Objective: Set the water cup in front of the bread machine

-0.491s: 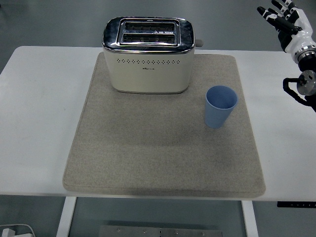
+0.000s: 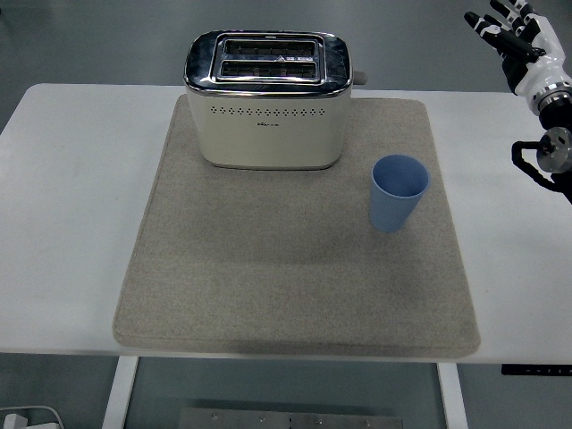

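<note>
— Over to the table. What's on show?

— White table [image 2: 71, 223], large grey felt mat [image 2: 295, 286] spread across the middle. Cream-and-chrome bread machine [image 2: 266, 100] standing at the mat's far edge, two slots facing up, lever poking out on its right side.

— And the water cup?

— Blue water cup [image 2: 399, 192], upright, open mouth up, sitting on the mat's right half. Off to the right of the bread machine and a little nearer the table's front edge. Close beside the machine's front right corner, but not touching it. Nothing visible inside from up here.

— So not in front of the machine?

— Not squarely, no. More to the side. Bare mat in the stretch straight ahead of the machine's front face.

— Any sign of the hands?

— Right hand [image 2: 511, 34] up in the top right corner, raised above the table's far right end. Fingers [image 2: 485, 24] spread and relaxed, gripping nothing. Well apart from the cup. Black-and-white wrist below it, then a black joint at the picture's right edge.

— And the left?

— Nowhere in frame.

— Anything else worth a mention?

— Grey floor beyond the table, white table legs showing below the near edge.
</note>
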`<state>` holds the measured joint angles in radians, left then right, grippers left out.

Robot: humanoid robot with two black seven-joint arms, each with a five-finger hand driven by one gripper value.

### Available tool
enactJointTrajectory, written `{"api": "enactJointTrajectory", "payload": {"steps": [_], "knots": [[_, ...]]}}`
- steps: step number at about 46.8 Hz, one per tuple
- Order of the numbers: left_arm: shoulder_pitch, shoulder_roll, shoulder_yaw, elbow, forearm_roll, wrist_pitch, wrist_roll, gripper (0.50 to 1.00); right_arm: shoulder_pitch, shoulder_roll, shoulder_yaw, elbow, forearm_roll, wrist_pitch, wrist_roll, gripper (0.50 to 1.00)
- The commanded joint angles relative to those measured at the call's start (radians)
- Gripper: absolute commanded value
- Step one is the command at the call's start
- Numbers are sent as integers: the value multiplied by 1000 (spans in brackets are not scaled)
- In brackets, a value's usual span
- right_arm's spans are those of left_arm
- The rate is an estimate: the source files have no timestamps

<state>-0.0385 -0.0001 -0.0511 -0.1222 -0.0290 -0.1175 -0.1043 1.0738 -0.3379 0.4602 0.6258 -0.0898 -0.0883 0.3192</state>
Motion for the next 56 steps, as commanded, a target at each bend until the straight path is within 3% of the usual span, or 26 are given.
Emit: {"api": "enactJointTrajectory", "payload": {"steps": [1, 12, 27, 56], "knots": [[0, 0, 0, 9, -2, -1, 0, 1000, 0, 0, -8, 0, -8, 1, 4, 923], [0, 0, 0, 7, 0, -1, 0, 1000, 5, -13, -2, 0, -11, 1, 12, 924], [0, 0, 0, 9, -2, -1, 0, 1000, 3, -23, -2, -1, -15, 1, 116, 924], [0, 0, 0, 9, -2, -1, 0, 1000, 6, -50, -2, -9, -14, 1, 103, 924]]}}
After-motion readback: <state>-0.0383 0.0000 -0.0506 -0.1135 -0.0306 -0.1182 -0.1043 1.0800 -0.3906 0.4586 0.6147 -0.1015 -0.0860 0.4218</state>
